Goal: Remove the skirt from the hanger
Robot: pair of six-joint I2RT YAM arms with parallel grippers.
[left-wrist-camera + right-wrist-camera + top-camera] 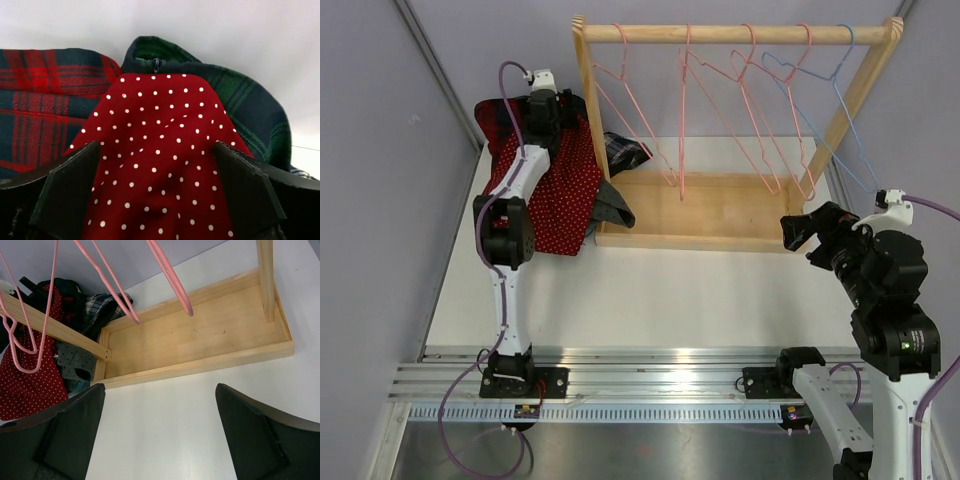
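- Skirt (160,165), red with white dots, is lying draped over a heap of plaid skirts (45,100) at the left end of the rack (720,215). It is clear of every hanger (760,120), and all of them are hanging bare from the rail (740,34).
- Left gripper (156,147) is straddling the skirt with its fingers (70,190) spread wide. We are reading it as released, not pinching the cloth.
- We are judging the step in hand to be letting go and backing off. We are aiming to rise straight up, so that no fold is catching on a finger and dragging the skirt off the heap.
- Right gripper (800,228) is hovering over the table (650,300) by the rack's right front corner, spread and holding nothing. We are wanting it parked away from the hangers.
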